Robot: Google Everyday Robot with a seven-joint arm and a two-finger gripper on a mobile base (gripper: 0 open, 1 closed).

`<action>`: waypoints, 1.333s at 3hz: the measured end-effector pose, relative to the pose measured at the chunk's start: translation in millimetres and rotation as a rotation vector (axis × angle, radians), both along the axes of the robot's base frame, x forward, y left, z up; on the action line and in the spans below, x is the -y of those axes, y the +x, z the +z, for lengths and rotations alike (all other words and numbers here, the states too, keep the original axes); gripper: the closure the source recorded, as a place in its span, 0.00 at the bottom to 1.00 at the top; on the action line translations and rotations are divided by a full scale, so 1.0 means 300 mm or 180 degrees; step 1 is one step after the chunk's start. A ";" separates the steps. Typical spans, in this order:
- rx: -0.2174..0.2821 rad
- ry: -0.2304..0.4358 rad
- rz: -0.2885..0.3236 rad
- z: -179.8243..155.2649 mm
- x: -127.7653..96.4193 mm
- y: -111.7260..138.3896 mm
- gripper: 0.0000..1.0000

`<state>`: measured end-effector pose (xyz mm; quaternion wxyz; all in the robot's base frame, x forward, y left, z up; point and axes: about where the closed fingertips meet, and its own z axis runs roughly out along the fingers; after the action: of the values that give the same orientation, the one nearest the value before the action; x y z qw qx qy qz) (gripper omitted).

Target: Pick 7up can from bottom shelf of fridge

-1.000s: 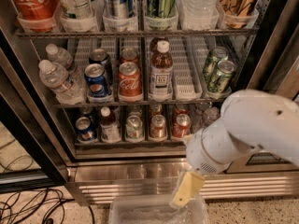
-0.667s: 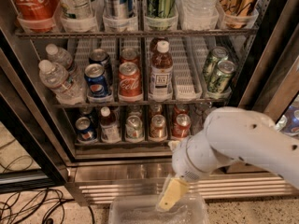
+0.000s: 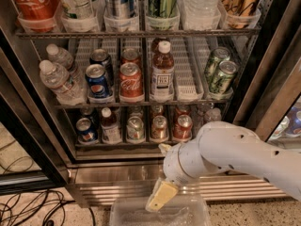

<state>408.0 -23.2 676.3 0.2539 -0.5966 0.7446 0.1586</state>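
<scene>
The fridge (image 3: 117, 173) stands open in front of me, with a shiny steel base panel. On its bottom shelf (image 3: 117, 144) the 7up can (image 3: 135, 128) stands upright, pale silver with green print. A small bottle (image 3: 110, 126) is on its left and a red can (image 3: 159, 127) on its right. My gripper (image 3: 161, 195) hangs at the end of the white arm (image 3: 235, 157), below the shelf's front edge, in front of the base panel. It is below and to the right of the 7up can and holds nothing.
A blue Pepsi can (image 3: 86, 130) and another red can (image 3: 182, 127) share the bottom shelf. The middle shelf holds water bottles (image 3: 59, 81), cola cans (image 3: 130, 81) and dark green cans (image 3: 221, 76). A clear plastic bin (image 3: 188, 213) sits below the gripper. Cables (image 3: 28, 206) lie on the floor at left.
My arm and gripper have swung to the left, from under the right side of the shelf towards its middle. The cans have not moved.
</scene>
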 end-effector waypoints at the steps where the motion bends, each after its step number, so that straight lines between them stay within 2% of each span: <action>1: 0.0001 0.0000 0.0000 0.000 0.000 0.000 0.00; 2: 0.0141 0.0077 -0.0090 -0.031 -0.016 -0.003 0.00; 3: 0.0244 0.0147 -0.0261 -0.157 -0.026 -0.026 0.00; 4: 0.0424 0.0275 -0.0493 -0.251 -0.009 0.004 0.00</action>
<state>409.4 -20.5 601.0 0.3397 -0.5351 0.7624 0.1305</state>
